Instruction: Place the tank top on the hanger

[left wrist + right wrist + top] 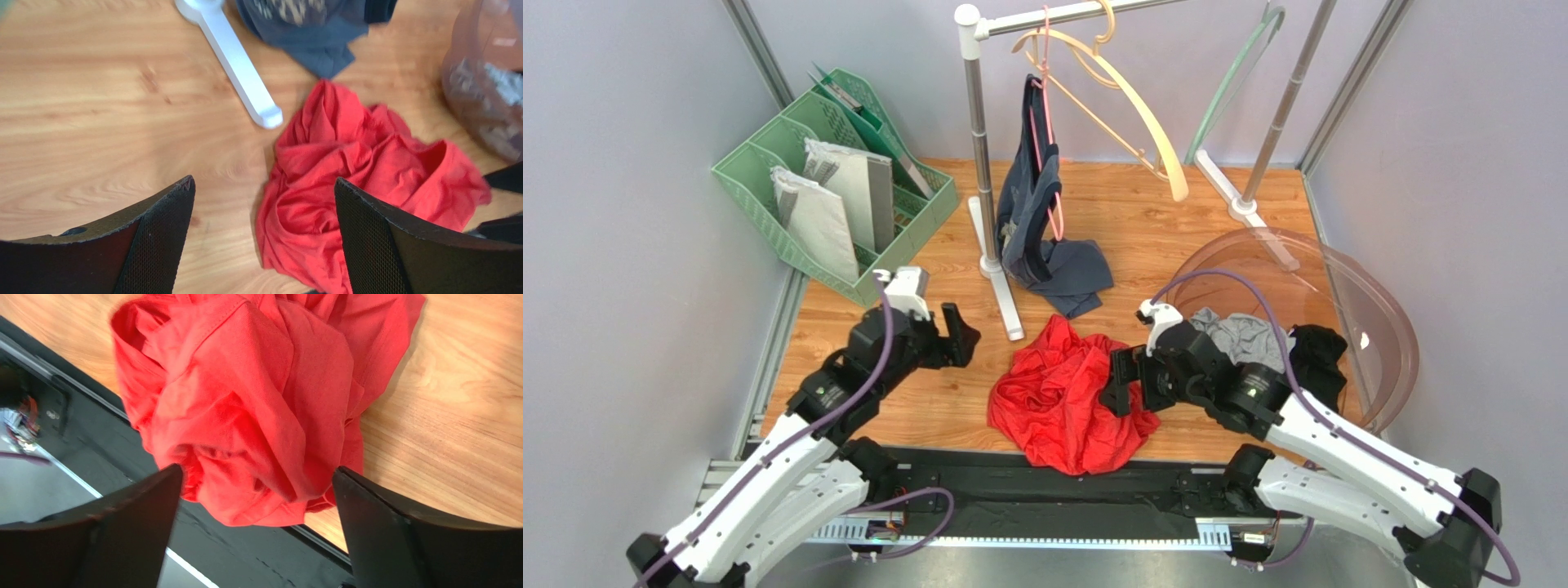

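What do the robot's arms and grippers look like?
Both arms have white shells and black joints, with a purple cable looping along each. The left gripper and right gripper carry broad, tapering black fingers; the left's inner faces look finely meshed.

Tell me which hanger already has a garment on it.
The thin pink hanger, carrying the dark navy top; the cream hanger beside it and the mint green hanger are bare.

The top camera sits high behind the arms, looking down and forward over the whole desk [1210, 208]. The left wrist camera looks past the left fingers [159, 233], fairly close, rightward across the wood. The right wrist camera, past the right fingers [393, 527], faces the near edge from very close. All three views share the tank top [1063, 398].
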Robot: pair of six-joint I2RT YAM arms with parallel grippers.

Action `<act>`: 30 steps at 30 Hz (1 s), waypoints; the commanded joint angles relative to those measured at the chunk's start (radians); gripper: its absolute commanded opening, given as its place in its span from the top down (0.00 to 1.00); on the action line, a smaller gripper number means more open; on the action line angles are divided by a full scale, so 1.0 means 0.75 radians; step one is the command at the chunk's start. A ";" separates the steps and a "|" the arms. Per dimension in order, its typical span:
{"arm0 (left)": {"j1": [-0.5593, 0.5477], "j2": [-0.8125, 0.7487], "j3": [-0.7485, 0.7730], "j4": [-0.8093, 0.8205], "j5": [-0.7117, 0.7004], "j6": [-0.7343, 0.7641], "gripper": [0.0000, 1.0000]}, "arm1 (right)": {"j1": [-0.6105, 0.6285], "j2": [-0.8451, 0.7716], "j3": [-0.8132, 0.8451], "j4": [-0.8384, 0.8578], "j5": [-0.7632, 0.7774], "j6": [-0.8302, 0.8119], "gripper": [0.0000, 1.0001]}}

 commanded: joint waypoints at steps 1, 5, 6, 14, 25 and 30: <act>-0.125 0.075 -0.074 0.172 -0.031 -0.121 0.12 | 0.032 -0.108 0.095 -0.027 0.170 0.074 0.00; -0.178 0.184 -0.170 0.407 0.122 -0.109 0.11 | 0.041 -0.083 0.232 -0.042 0.195 0.037 0.02; -0.178 0.198 -0.186 0.484 0.151 -0.103 0.10 | 0.061 -0.065 0.255 -0.042 0.203 0.035 0.02; -0.178 0.480 -0.201 0.693 0.255 -0.015 0.13 | 0.102 -0.018 0.257 0.048 0.209 0.057 0.03; -0.178 0.783 -0.133 0.735 0.364 0.046 0.26 | 0.120 0.062 0.104 0.163 0.177 0.141 0.03; -0.178 0.832 -0.141 0.794 0.437 0.042 0.33 | 0.127 0.082 0.091 0.177 0.164 0.151 0.03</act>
